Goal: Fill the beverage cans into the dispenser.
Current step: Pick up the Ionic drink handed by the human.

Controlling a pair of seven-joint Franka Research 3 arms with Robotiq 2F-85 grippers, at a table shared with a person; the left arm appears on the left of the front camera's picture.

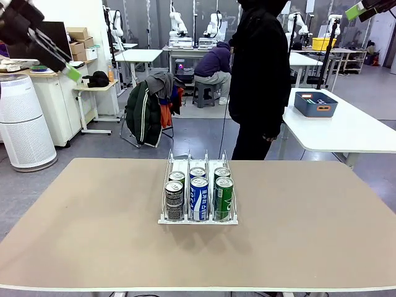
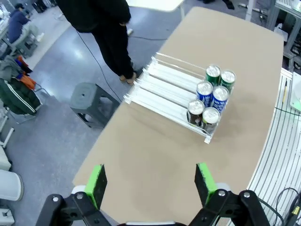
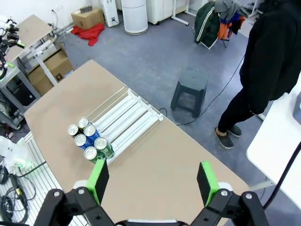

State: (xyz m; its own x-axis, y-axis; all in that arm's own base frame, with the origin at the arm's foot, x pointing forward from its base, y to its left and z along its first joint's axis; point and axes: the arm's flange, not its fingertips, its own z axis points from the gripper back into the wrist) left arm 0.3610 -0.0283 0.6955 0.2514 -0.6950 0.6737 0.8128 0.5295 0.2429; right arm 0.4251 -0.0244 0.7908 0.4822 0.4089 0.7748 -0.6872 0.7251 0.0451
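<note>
The dispenser stands mid-table, its lanes running toward the person. At its near end stand two black/grey cans in the left lane, two blue-and-white cans in the middle and two green-and-white cans on the right. My left gripper hangs high at the upper left and my right gripper high at the upper right. In the left wrist view the left gripper is open and empty, far above the dispenser and cans. My right gripper is also open and empty above the dispenser and cans.
A person in a black hoodie stands at the table's far edge. A grey stool sits on the floor beside them. A white side table holds a blue bin at the back right. The tan tabletop is bare around the rack.
</note>
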